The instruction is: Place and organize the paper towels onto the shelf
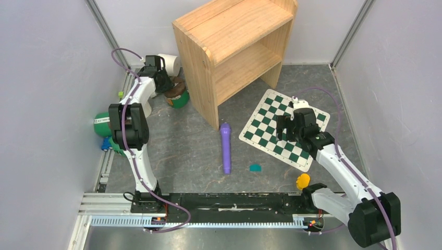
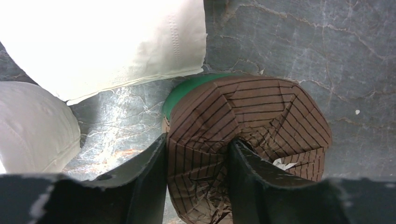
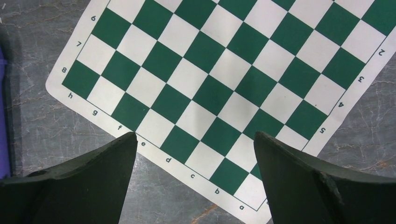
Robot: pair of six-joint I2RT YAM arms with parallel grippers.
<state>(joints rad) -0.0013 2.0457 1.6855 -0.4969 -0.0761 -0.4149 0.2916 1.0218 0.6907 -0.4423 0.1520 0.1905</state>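
The light wood shelf (image 1: pixel 234 31) stands at the back centre, both tiers bare. One white paper towel roll (image 1: pixel 171 62) stands left of it by the wall, and a second (image 1: pixel 147 108) is partly hidden by the left arm. Both show in the left wrist view, one at the top left (image 2: pixel 102 42) and one at the left edge (image 2: pixel 32 126). A third roll is not in view. My left gripper (image 1: pixel 168 86) (image 2: pixel 198 154) is closing on a green canister (image 1: pixel 179 98) (image 2: pixel 247 121), one finger outside its brown lid and one in the lid's hollow. My right gripper (image 1: pixel 292 127) (image 3: pixel 196 135) is open and empty.
The green-and-white checkered board (image 1: pixel 271 130) (image 3: pixel 224 60) lies under the right gripper. A purple cylinder (image 1: pixel 225 147) lies in the middle, with a small teal piece (image 1: pixel 255 167) nearby. A second green canister (image 1: pixel 101 124) and a blue object (image 1: pixel 106 143) lie at the left wall. A yellow object (image 1: pixel 303 181) sits by the right base.
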